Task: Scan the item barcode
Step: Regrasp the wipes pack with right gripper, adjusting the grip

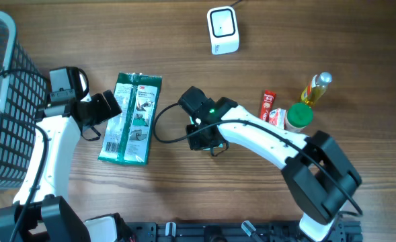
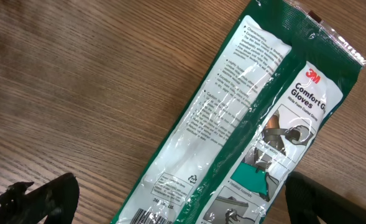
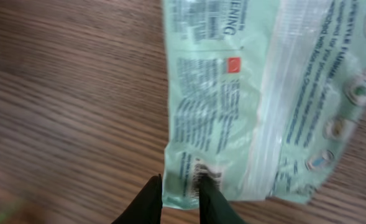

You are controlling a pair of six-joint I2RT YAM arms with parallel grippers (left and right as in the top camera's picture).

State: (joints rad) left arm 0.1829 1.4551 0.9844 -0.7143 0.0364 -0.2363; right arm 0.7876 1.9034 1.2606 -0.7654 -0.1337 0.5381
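**Early stage of the scan.** The glove pack (image 1: 130, 119) lies flat on the desk (image 1: 332, 40), printed face up, with the scanner (image 1: 222, 30) well apart beyond its upper right corner. On this evidence the pack is not lifted and its barcode (image 2: 150, 216) is not presented. Pick-up, carry and scan are all left to do. The left fingers (image 2: 46, 198) stand wide and empty, just beside the pack's left edge in the overhead view. In the left wrist view the pack's barcode end shows between them, and no contact is visible. The right fingers (image 3: 146, 202) are narrow, almost together, well to the right of the pack. In the blurred right wrist view a corner of a separate pale green packet, bearing a dark printed patch, appears in the slit between them, which suggests a pinch on its edge. The overhead view, however, shows bare desk between the pack and the right arm's wrist, so the right fingers are not on the glove pack. Judged next step: one pair of fingers must secure an edge of the pack and turn the barcode toward the scanner. The thin, glossy film is likely to slip or fold in the grip.
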